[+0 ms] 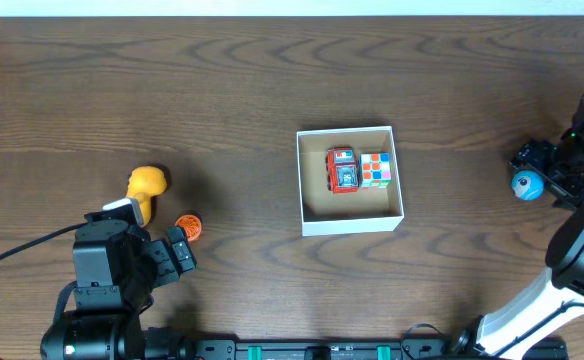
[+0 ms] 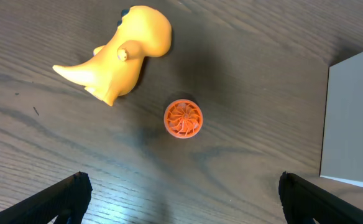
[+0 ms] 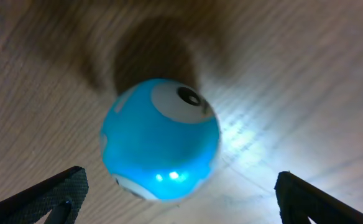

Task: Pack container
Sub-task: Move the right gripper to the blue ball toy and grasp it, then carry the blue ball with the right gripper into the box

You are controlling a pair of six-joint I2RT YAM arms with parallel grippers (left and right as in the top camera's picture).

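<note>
The container [image 1: 350, 223], a low white cardboard box with a brown inside, sits mid-table; its white wall [image 2: 352, 118] shows at the right of the left wrist view. Inside lie a red toy car [image 1: 343, 168] and a coloured cube [image 1: 376, 169]. My left gripper [image 1: 180, 252] [image 2: 181, 199] hangs open just short of a small orange disc [image 1: 188, 226] [image 2: 183, 118], with a yellow dinosaur toy [image 1: 146, 187] [image 2: 120, 56] beyond it. At the far right my right gripper [image 1: 528, 172] [image 3: 181, 199] stands open over a blue-and-white ball [image 1: 525, 185] [image 3: 160, 138], which lies ahead of the jaws.
A black cable [image 1: 22, 250] runs from the left arm off the left edge. The right arm's white link [image 1: 532, 300] slants along the front right. Bare wooden table [image 1: 222, 80] spreads around the box.
</note>
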